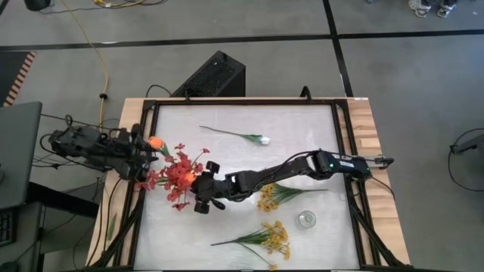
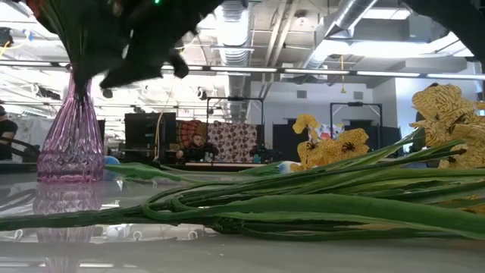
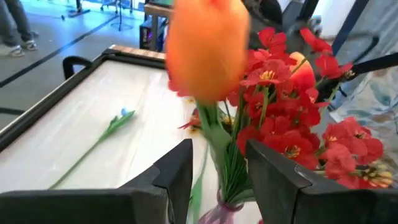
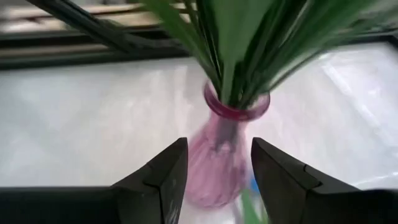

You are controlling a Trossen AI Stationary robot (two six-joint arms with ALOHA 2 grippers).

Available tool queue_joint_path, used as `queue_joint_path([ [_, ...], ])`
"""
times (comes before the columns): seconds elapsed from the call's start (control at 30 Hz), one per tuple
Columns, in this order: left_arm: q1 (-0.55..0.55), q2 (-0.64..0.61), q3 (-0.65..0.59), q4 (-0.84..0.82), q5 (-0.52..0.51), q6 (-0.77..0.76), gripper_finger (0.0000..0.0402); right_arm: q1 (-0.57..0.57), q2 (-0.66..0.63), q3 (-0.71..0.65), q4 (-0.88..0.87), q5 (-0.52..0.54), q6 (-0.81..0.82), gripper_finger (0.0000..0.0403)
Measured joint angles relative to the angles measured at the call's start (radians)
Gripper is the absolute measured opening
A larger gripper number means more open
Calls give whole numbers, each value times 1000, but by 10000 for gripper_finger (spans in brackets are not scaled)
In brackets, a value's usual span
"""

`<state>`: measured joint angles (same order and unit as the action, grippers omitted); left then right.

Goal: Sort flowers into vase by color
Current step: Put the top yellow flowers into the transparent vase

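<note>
Orange tulip (image 3: 208, 46) blurred before left gripper (image 3: 219, 165) — both grippers gape; right gripper (image 4: 219, 163) faces pink vase (image 4: 221, 152).

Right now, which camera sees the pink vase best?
The low view: the pink vase shows whole, from the side. The right wrist view shows it blurred between the fingers, the left wrist view only its rim, and in the high view flowers hide it.

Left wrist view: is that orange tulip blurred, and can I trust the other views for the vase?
Left wrist view: the orange tulip is blurred, the red blossoms sharper. Right wrist view: the pink vase and stems are soft. Low view: the vase is clear, backlit by ceiling lights.
</note>
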<state>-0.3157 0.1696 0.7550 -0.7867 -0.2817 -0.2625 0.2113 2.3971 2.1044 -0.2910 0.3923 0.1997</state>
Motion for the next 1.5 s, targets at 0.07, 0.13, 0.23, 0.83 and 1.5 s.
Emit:
queue_joint_path([
  [0.07,0,0,26,-46,-17,-18,135,-11,-39,2,-85,-61,31,202],
  [0.13,0,0,39,-82,-43,-38,135,-28,-66,2,-156,-138,64,202],
  [0.23,0,0,42,-127,-78,-66,135,-52,-99,2,-292,-242,112,202],
  [0.83,0,136,43,-428,103,-356,135,-5,-336,1,-1278,-394,161,202],
  [1.5,0,157,42,-298,350,-218,135,-44,-896,-962,-931,-426,175,202],
])
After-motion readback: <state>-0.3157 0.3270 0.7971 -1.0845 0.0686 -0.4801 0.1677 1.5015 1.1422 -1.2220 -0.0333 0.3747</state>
